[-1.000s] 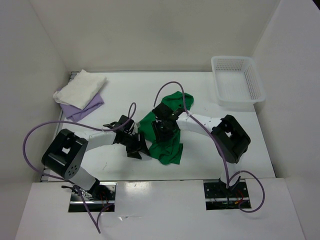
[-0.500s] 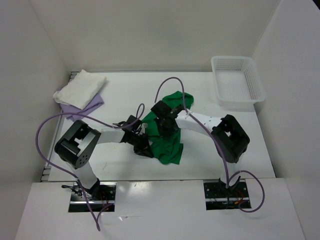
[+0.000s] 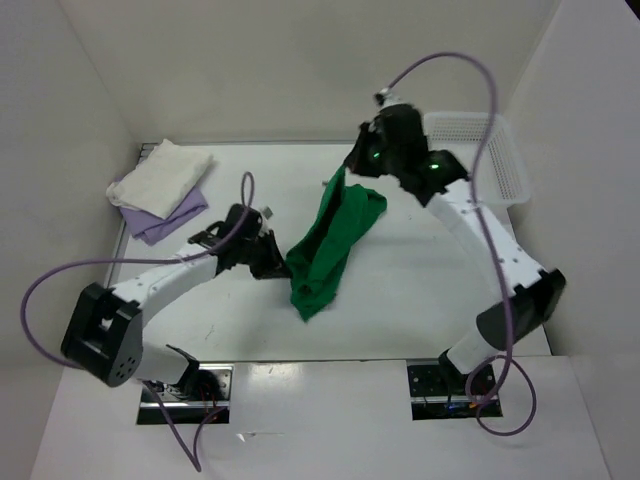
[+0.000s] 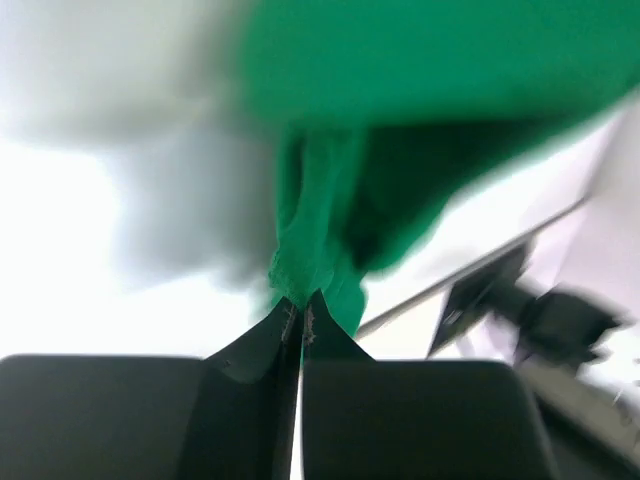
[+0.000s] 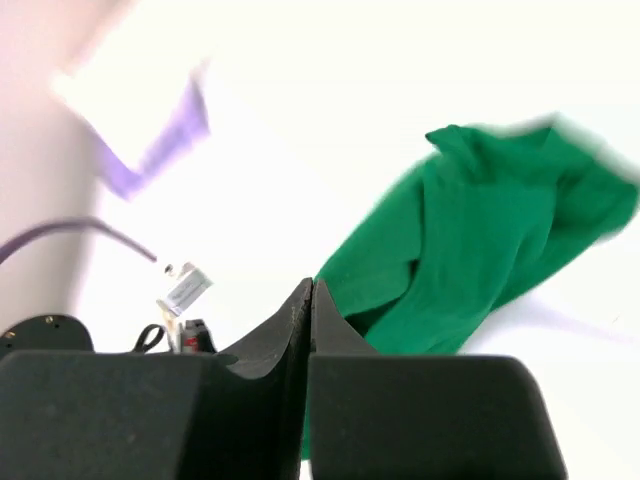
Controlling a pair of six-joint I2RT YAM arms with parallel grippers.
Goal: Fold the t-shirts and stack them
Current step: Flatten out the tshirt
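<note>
The jaws of the left gripper (image 4: 301, 308) are seen pressed together, and a bunched fold of the bright green cloth t-shirt (image 4: 400, 70) is pinched at their tips. The jaws of the right gripper (image 5: 311, 292) are likewise closed flat against each other. An edge of the same green shirt runs right up to their tips. From above, that end of the cloth is seen drawn up into a point at this gripper, so it is held clamped there.

The green shirt is thus gripped by both arms over the middle of the white table (image 3: 430, 280). It is stretched into a long, loosely folded band. Its far end is raised toward the right gripper, and its left edge is caught by the left gripper about halfway along. Its near end trails toward the front edge of the table. Whether that end rests on the surface cannot be told. Both wrist views are smeared by blur, so finer folds cannot be made out.

In the back left corner, well apart from the green shirt, the cream white folded t-shirt (image 3: 162, 172) lies on top of the lavender purple t-shirt (image 3: 172, 217), whose edges show beneath it on the near side.

At the back right, the white plastic mesh basket (image 3: 505, 165) is partly hidden behind the right arm.
</note>
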